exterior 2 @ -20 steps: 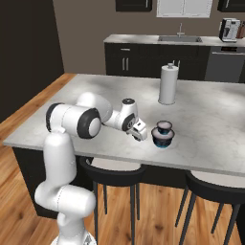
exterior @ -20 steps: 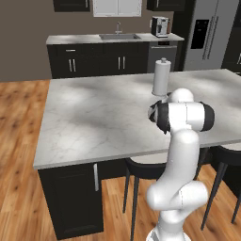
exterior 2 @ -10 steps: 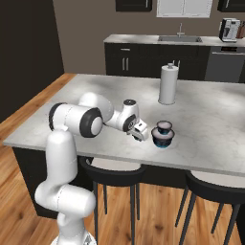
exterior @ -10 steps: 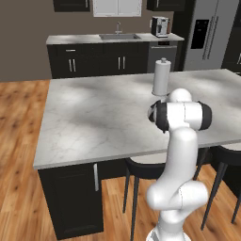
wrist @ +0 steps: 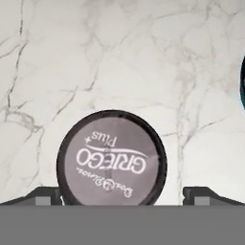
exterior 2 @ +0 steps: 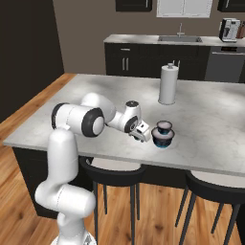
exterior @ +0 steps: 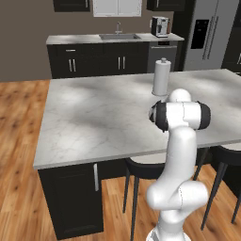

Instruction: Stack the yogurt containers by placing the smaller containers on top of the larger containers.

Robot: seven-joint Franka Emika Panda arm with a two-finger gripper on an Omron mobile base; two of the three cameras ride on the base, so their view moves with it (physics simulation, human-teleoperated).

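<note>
Change: slight over the last second; tubs sit just as in the earlier views, but arm and gripper have edged toward them, so a small move rather than a pause.
Fingers: spread to their widest, one tip (wrist: pixel 45 195) on each side of a lidded tub (wrist: pixel 111 158), pinching nothing.
Lidded tub: upright on the bench (exterior 2: pixel 215 119), pale printed top facing the hand camera, centred between the tips but apart from both.
Other tubs: just to the side, near the bench's front edge, what looks like a stacked pair (exterior 2: pixel 162 135), a lesser tub on a wider one with a teal base; too small in the right base view to be sure.
Paper-towel roll (exterior 2: pixel 168 85): upright, well behind, clear of the work.
Meaning for the task: probably one stacking step done and this tub next; aligned for a grasp, not yet gripped.
Next move: lower a little, close on the dark sides, lift, set on the pair.
Risk: a narrow landing spot up there, so easily tipped off.
</note>
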